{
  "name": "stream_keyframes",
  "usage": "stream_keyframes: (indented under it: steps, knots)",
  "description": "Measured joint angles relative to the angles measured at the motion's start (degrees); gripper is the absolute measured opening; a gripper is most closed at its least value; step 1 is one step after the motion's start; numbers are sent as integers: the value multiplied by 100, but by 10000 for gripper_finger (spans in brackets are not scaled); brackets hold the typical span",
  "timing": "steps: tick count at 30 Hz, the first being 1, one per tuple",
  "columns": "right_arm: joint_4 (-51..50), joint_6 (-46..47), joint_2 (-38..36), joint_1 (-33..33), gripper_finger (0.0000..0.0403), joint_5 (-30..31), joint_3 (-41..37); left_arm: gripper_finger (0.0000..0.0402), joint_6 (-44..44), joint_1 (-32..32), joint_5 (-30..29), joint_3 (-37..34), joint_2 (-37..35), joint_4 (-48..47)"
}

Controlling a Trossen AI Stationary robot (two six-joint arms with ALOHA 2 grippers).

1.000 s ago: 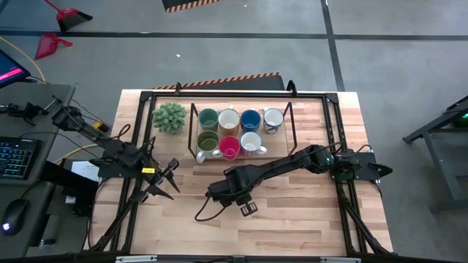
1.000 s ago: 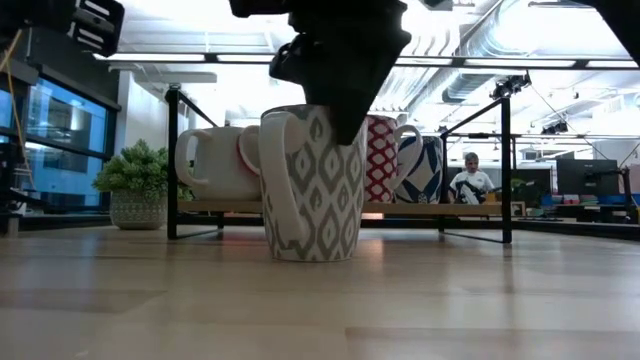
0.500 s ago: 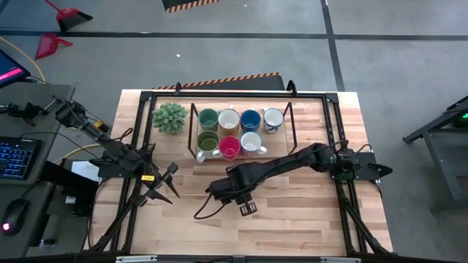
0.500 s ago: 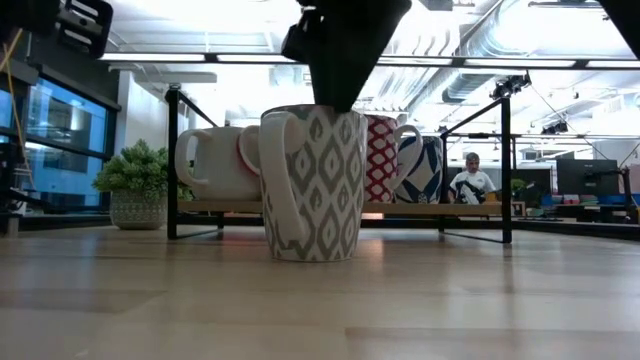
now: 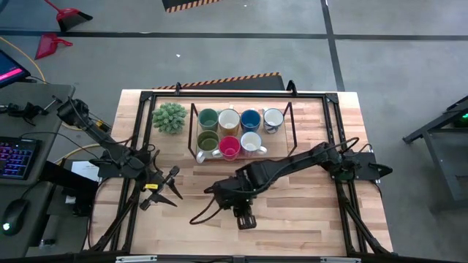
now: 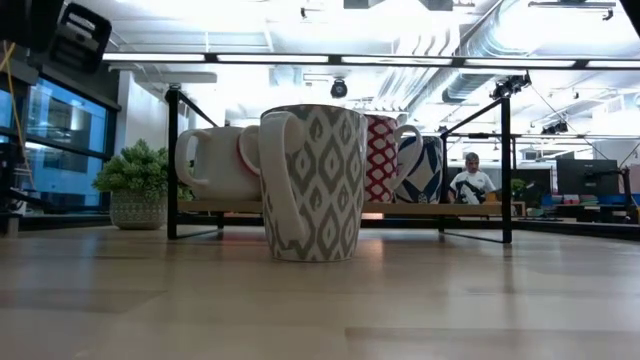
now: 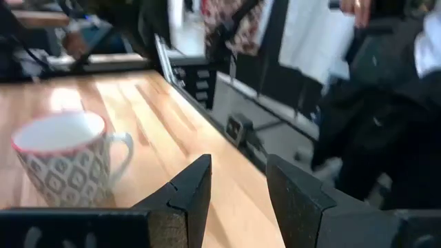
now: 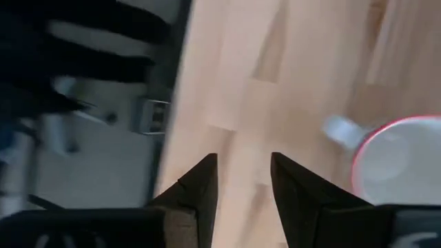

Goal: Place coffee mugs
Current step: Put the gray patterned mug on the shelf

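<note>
The right pincer (image 5: 246, 220) has risen off the patterned mug (image 6: 312, 183).

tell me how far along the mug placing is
Done: seven mugs sit in the rack. In hand: nothing; the left gripper and right gripper are open and empty. Left: the grey-patterned mug stands alone on the table, probably bound for the rack's free corner.

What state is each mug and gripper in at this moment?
Patterned mug: upright on the table, not held.
Other mugs: seven, upright in the rack.
Left gripper: open, empty.
Right gripper: open, empty.
</note>
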Motion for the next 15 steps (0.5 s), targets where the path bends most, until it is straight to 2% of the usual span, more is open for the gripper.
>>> stream_keyframes:
  steps: [3,5,11,15]
  knots:
    - [113,534,-130,65,114,-118,-9,129,-42,-85,-294,13,209,325]
    - [116,721,-186,104,114,-79,-4,129,64,-134,-387,176,424,211]
    - [155,1078,-245,152,114,-24,-4,129,586,-299,-494,1244,1215,-949]
    - [156,1159,-245,146,114,-22,-4,129,589,-381,-741,1957,1777,-1581]
